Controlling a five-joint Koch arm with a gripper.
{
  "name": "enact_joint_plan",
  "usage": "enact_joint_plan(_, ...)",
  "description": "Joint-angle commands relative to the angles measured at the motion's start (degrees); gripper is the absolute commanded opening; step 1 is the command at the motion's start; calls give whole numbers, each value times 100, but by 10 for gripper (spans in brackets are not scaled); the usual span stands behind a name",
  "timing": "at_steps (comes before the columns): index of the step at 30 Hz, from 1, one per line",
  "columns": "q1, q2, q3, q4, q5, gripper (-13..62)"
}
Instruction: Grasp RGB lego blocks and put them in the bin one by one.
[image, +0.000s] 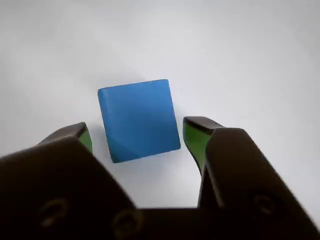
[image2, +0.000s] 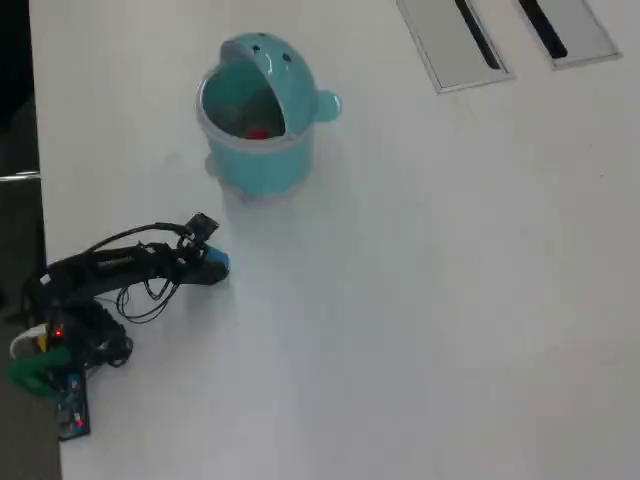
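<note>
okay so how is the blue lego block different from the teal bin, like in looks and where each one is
Size: the blue block is tiny, while the bin is far bigger. Shape: the block is cube-like with flat faces, while the bin is round with a domed lid flipped open. Place: the block lies on the table between the open pincer's green tips, while the bin stands apart, farther up the overhead view. Content: something red shows inside the bin. Both are bluish and rest on the white table.

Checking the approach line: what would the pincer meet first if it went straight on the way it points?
The blue block, lying between the open pincer's green-tipped jaws in the wrist view; then the white table beneath it. Remaining depth is unclear.
</note>
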Motion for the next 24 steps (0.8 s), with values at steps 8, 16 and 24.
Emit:
enact_joint_plan(8, -79, -88, -123, -686, 773, 287)
enact_joint_plan(16, -114, 70, -290, -756, 984, 209)
enact_joint_plan(24, -413, 325, -791, -800, 1239, 195)
